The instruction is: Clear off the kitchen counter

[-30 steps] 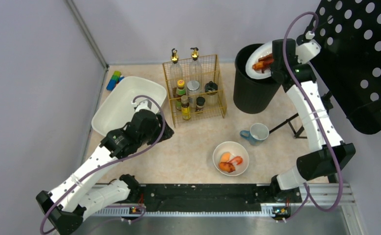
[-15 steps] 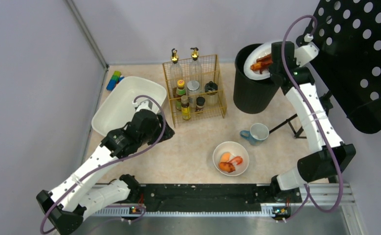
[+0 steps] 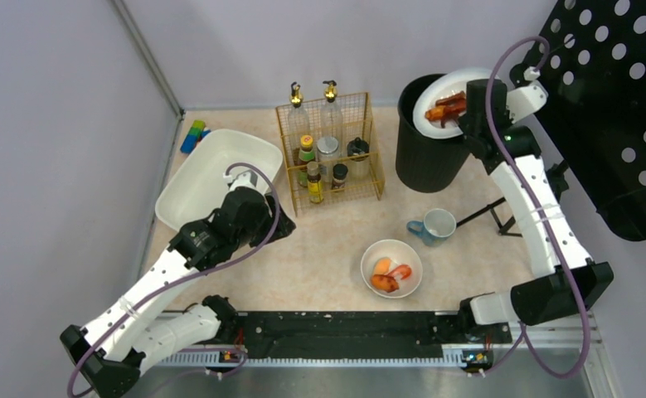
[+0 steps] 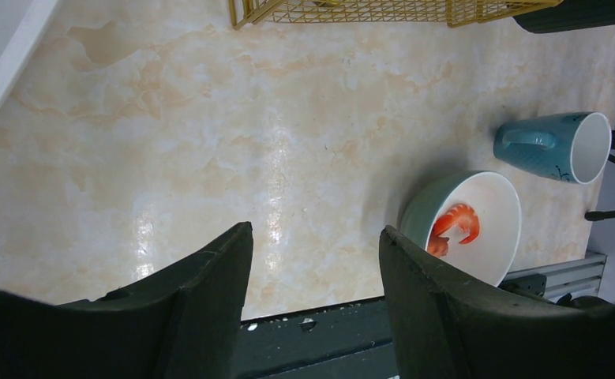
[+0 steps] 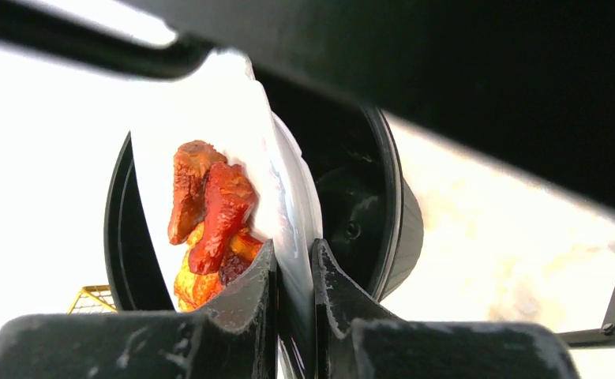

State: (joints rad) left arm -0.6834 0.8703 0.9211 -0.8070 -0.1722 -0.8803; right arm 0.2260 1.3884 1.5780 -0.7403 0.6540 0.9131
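Where grey walls (image 3: 54, 124) edge the marbled counter (image 3: 327, 249), right pincer (image 5: 292, 257) clamps a food plate (image 3: 462, 81) over the black bin (image 3: 423, 157); left pincer (image 4: 316, 237) gapes.

Kitchen counter (image 3: 327, 249): beige-peach marbled stone, flat and level.
The rectangular surface meets grey walls (image 3: 303, 50) at its left and far edges; its finish is glossy, with a pale glare streak.

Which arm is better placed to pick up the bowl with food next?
Probably left: the left tool is open and empty over the counter, the bowl in its view; the right tool is shut on the plate over the bin.
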